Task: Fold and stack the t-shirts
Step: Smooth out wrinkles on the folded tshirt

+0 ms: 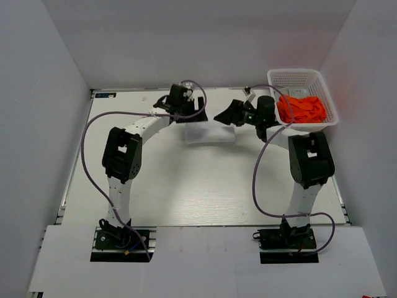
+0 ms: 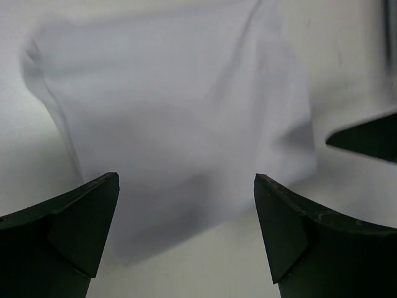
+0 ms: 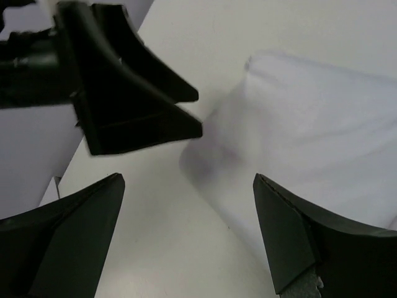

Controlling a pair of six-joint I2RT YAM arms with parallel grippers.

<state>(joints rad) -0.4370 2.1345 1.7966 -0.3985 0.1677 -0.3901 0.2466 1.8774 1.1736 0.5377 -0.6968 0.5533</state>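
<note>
The white t-shirt point(image 1: 209, 133) lies folded into a small rectangle at the far middle of the table. It fills the left wrist view point(image 2: 180, 112) and shows at the right of the right wrist view point(image 3: 310, 136). My left gripper point(image 1: 184, 112) is open and empty, just above the shirt's far left corner. My right gripper point(image 1: 228, 117) is open and empty, above the shirt's far right corner. The left gripper's fingers point(image 3: 124, 105) show in the right wrist view. The orange t-shirt point(image 1: 301, 108) lies crumpled in the basket.
A white plastic lattice basket point(image 1: 302, 79) stands at the far right corner of the table. White walls close in the back and both sides. Purple cables loop from both arms over the table.
</note>
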